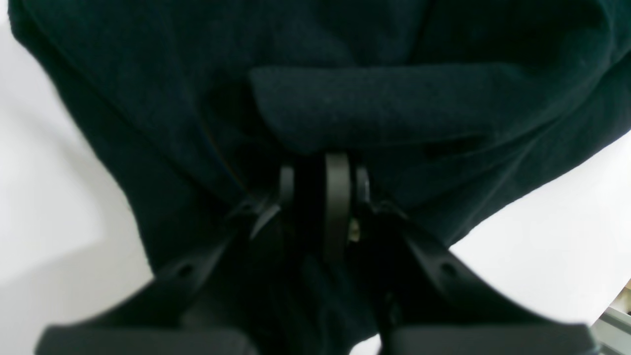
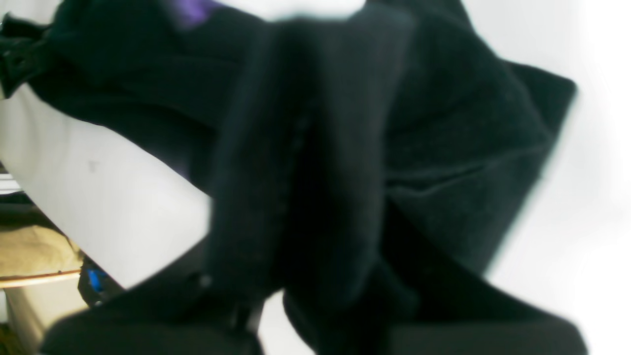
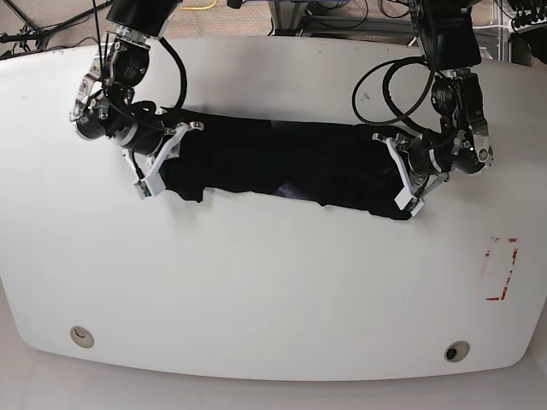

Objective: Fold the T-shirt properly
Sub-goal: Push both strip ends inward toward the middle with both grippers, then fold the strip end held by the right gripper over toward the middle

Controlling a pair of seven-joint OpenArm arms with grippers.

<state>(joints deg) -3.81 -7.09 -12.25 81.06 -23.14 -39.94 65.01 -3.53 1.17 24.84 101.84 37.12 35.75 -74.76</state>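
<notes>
T-shirt (image 3: 282,162) stretched as a band across the white table (image 3: 256,282), left tool (image 1: 323,185) and right tool (image 3: 167,154) each pinching an end. Base view alone shows the full span; of the wrist views, only the right catches the purple print (image 2: 194,10)

Black T-shirt (image 3: 282,166), bunched into a long band across the table

Bright, overexposed; blurry wrist views

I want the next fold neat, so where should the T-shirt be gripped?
Probably at its two short ends, from the outer sides: the T-shirt lies as a long narrow band, and the left gripper and right gripper are already shut on those ends.
</notes>
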